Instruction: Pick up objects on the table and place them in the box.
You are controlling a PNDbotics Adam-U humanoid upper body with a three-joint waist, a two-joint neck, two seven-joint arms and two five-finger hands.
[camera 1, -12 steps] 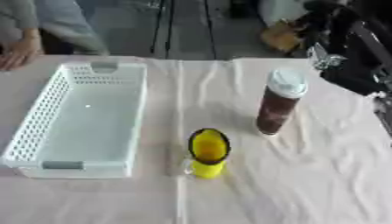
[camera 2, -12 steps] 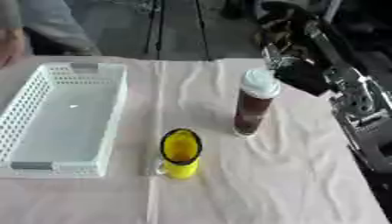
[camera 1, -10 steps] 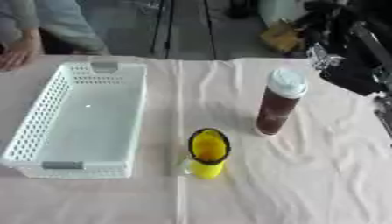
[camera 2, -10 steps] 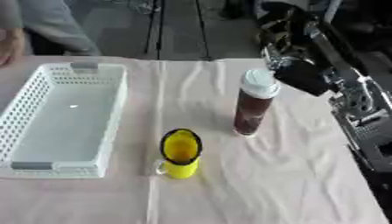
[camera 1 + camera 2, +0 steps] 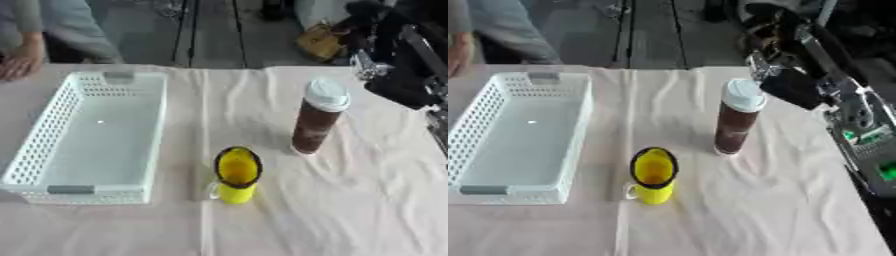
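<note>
Cloth (image 5: pixel 350 200), pale and creased, over the whole table, with three things on it. Basket (image 5: pixel 52 127): white plastic, perforated walls, on the left, long axis running from near edge to far edge, a grey tab at the near short wall and another at the far one; nothing inside.

Coffee cup (image 5: pixel 735 120): tall, dark brown, white cap, upright right of centre, long axis vertical, cap up, base on the cloth. Well apart from the basket.

Mug (image 5: pixel 234 172): yellow, dark rim, just nearer than the coffee cup and to its left, between basket and coffee cup but touching neither. Upright or slightly tipped, mouth tilted toward the camera so the yellow inside shows; small handle low on the left side, pointing toward the basket.

Right hand (image 5: pixel 785 85): black with silver parts, up at the right, higher than the cup's cap and slightly beyond it, at the end of an arm coming in from the upper right corner. Well above the cap and clear of it. Fingers too dark and blurred to make out, so whether spread or curled cannot be told. Nothing visibly held.

Left hand: in neither view.

Far left edge: a person's bare hand (image 5: pixel 16 65) resting on the cloth beyond the basket, touching none of the three things.
</note>
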